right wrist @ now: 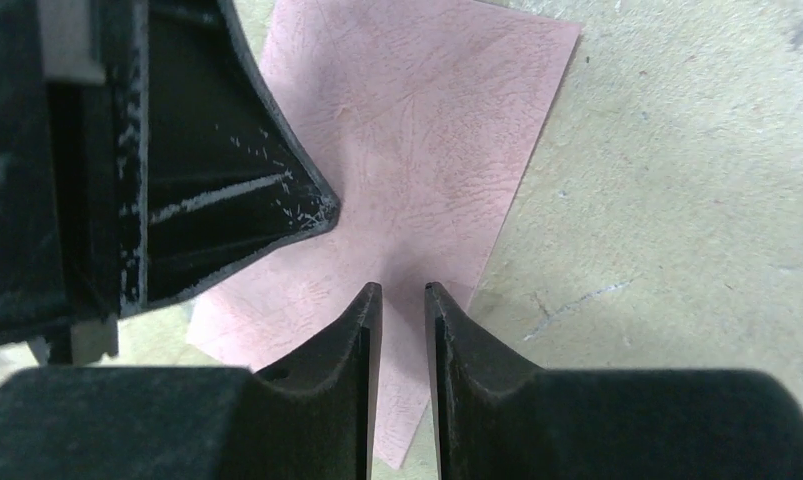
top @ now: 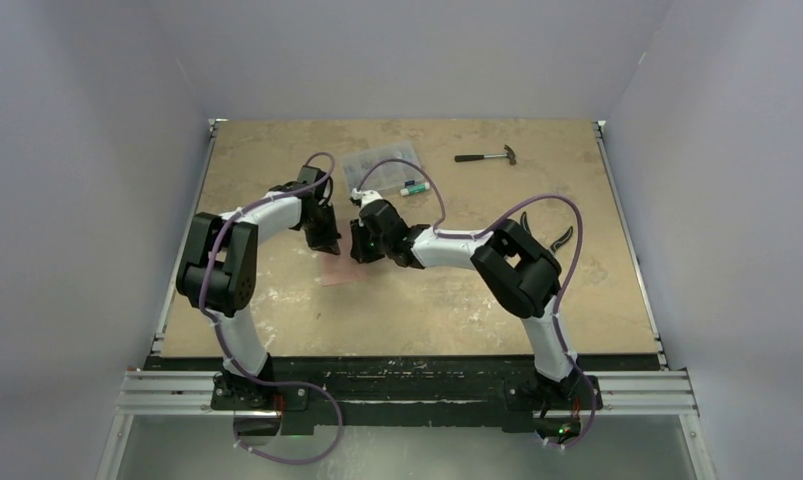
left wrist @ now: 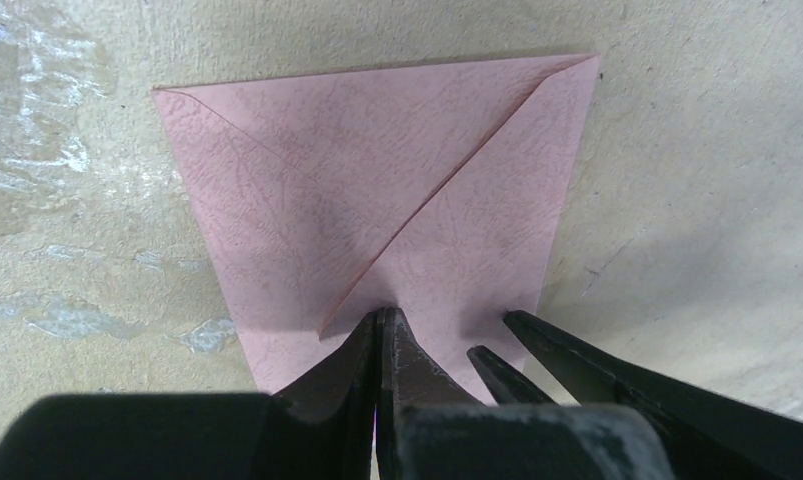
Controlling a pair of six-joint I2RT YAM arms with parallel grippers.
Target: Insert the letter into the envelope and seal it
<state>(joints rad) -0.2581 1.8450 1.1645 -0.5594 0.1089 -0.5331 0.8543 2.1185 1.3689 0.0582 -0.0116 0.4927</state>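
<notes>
The salmon-pink envelope (left wrist: 377, 180) lies flat on the table with its triangular flap folded down; it also shows in the top view (top: 339, 272) and the right wrist view (right wrist: 417, 150). My left gripper (left wrist: 387, 318) is shut and empty, its tips resting on the envelope by the flap's point. My right gripper (right wrist: 404, 292) stands over the envelope's edge beside it, jaws a narrow gap apart with nothing between them. Its fingers (left wrist: 552, 345) show in the left wrist view. The peach letter is not visible in any view.
A clear compartment box (top: 382, 175) and a small green-capped tube (top: 414, 188) sit behind the grippers. A hammer (top: 487, 156) lies at the back right, and pliers (top: 557, 238) lie right of the right arm. The left gripper's body (right wrist: 207, 170) crowds the right wrist view.
</notes>
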